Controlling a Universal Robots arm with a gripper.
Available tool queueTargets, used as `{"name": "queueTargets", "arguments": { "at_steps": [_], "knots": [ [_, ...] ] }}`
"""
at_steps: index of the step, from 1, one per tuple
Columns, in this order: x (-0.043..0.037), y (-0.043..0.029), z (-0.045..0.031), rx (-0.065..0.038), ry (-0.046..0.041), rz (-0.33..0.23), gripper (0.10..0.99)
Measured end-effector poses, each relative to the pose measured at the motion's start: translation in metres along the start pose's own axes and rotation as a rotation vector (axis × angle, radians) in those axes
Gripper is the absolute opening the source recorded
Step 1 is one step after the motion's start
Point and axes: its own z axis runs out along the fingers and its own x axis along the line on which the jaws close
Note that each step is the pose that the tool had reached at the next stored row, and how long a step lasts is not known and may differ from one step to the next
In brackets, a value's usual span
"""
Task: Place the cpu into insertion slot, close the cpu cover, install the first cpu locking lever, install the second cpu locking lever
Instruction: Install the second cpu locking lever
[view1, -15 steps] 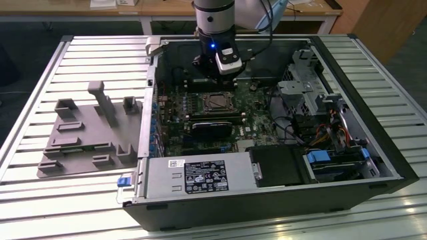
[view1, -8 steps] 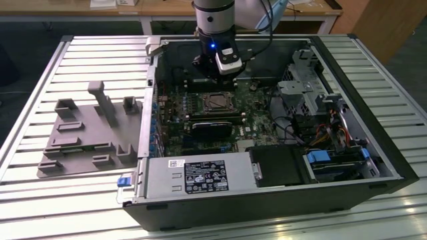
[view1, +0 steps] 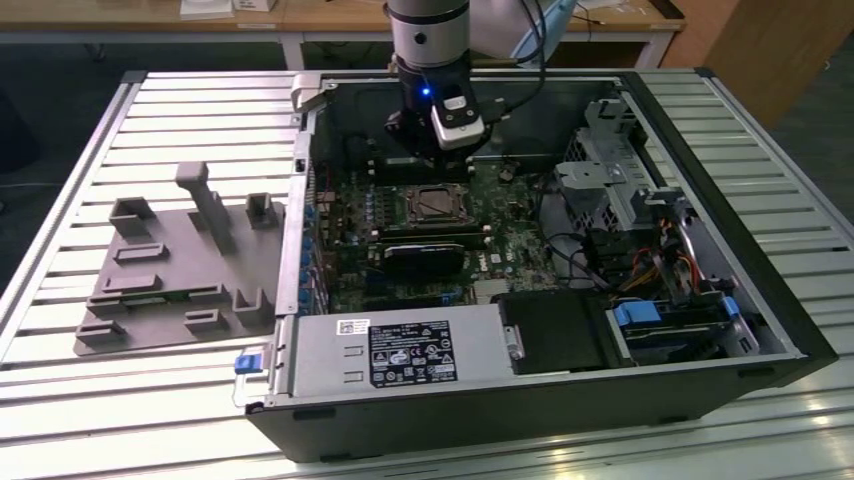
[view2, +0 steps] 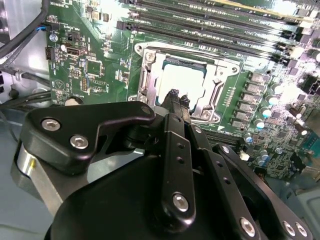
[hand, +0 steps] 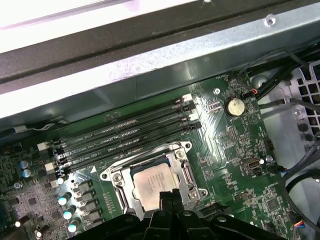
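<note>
The cpu (hand: 150, 182) (view2: 187, 80), a silver-grey square chip, lies flat inside the insertion slot (view1: 438, 203) on the green board. The cpu cover (hand: 187, 175) (view2: 220, 90), a silvery frame, lies down around the chip, which shows through its window. I cannot tell the locking levers apart from the frame. My gripper (hand: 168, 196) (view2: 178, 97) hangs just above the slot's edge, its black fingers pressed together with nothing between them. In the exterior view the gripper (view1: 430, 150) sits inside the open computer case, at the far side of the slot.
Long black memory slots (hand: 125, 135) run beside the socket, and a coin battery (hand: 233, 106) sits close by. A black card (view1: 427, 250), a power supply (view1: 400, 355) and a drive cage (view1: 627, 180) with cables crowd the case. A grey fixture tray (view1: 174, 270) lies on the slatted table.
</note>
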Motion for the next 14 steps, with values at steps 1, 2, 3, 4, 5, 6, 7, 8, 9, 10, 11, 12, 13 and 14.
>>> {"name": "queueTargets", "arguments": {
  "at_steps": [1, 2, 3, 4, 5, 6, 7, 8, 9, 10, 11, 12, 13, 14],
  "knots": [
    [-0.0003, -0.0007, 0.0000, 0.003, -0.0013, -0.001, 0.102],
    [-0.0007, -0.0016, 0.0000, 0.006, -0.0022, -0.001, 0.102],
    [-0.0010, -0.0027, 0.0001, 0.008, -0.0031, -0.001, 0.102],
    [-0.0015, -0.0039, 0.0000, 0.010, -0.0038, -0.001, 0.102],
    [-0.0021, -0.0054, 0.0001, 0.011, -0.0043, -0.002, 0.102],
    [-0.0026, -0.0069, 0.0001, 0.012, -0.0047, -0.002, 0.102],
    [-0.0031, -0.0081, 0.0001, 0.014, -0.0055, -0.002, 0.102],
    [-0.0035, -0.0093, 0.0001, 0.016, -0.0063, -0.002, 0.102],
    [-0.0040, -0.0105, 0.0001, 0.018, -0.0068, -0.003, 0.102],
    [-0.0043, -0.0115, 0.0002, 0.019, -0.0072, -0.003, 0.102],
    [-0.0046, -0.0123, 0.0004, 0.019, -0.0073, -0.003, 0.102],
    [-0.0047, -0.0129, 0.0007, 0.019, -0.0073, -0.003, 0.102],
    [-0.0047, -0.0134, 0.0010, 0.019, -0.0074, -0.003, 0.102],
    [-0.0046, -0.0139, 0.0014, 0.019, -0.0074, -0.003, 0.102]
  ]
}}
